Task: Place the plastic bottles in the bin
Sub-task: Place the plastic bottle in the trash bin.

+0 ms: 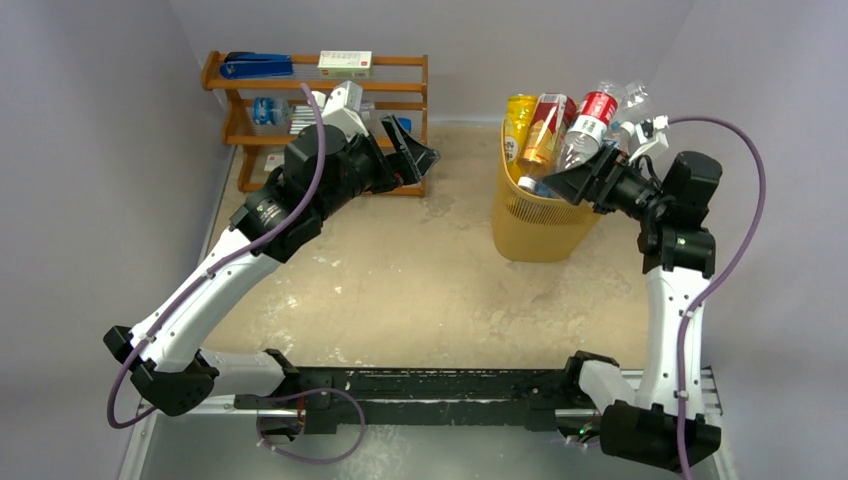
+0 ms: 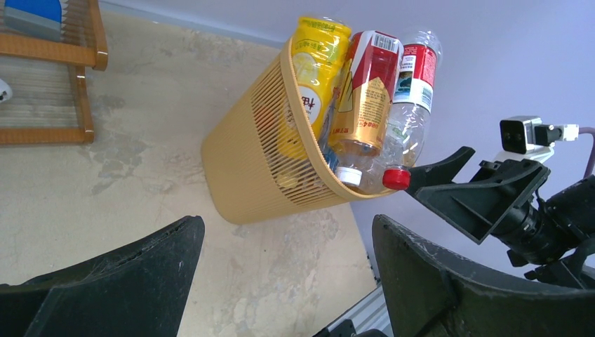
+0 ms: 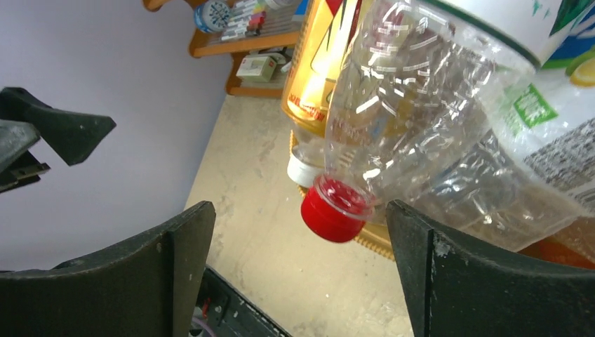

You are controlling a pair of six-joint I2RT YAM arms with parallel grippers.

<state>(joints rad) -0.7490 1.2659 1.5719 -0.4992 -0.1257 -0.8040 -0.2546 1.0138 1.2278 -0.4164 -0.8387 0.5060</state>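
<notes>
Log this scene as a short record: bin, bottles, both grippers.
bin: yellow slotted wastebasket, standing on the table, right side
bottles: heaped above the rim; yellow bottle, red-and-gold bottle, clear red-capped bottle, the last two cap-down
left gripper: open, empty, near the wooden rack
right gripper: open, at the bin's rim, gripping nothing

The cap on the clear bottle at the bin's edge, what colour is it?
The cap is red; the right wrist view shows it best.
</notes>
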